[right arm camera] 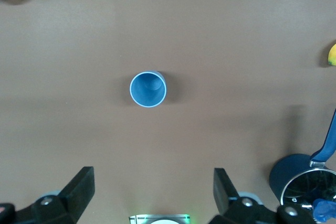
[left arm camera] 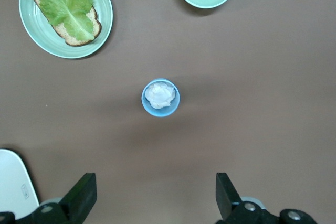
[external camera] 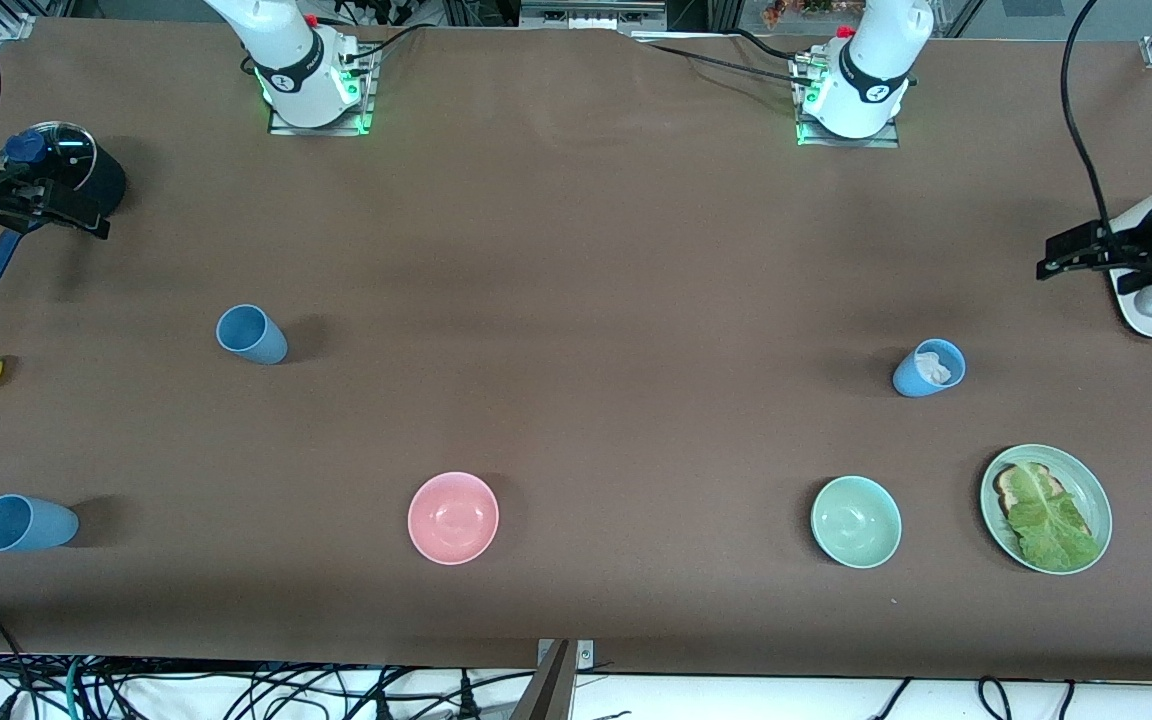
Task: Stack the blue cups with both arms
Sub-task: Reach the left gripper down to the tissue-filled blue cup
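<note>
Nothing is stacked yet: my left end effector (left arm camera: 152, 198) and right end effector (right arm camera: 152, 195) gape empty over the counter (external camera: 576, 300), three blue cups (external camera: 251, 334) scattered, the nearest at eight o'clock.

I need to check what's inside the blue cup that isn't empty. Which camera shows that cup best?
The left wrist view: it looks straight down into the filled blue cup, showing something white inside. The front view shows that cup smaller and at a slant. The right wrist view misses it.

Even overhead light, soft shadows (sharp focus throughout).
</note>
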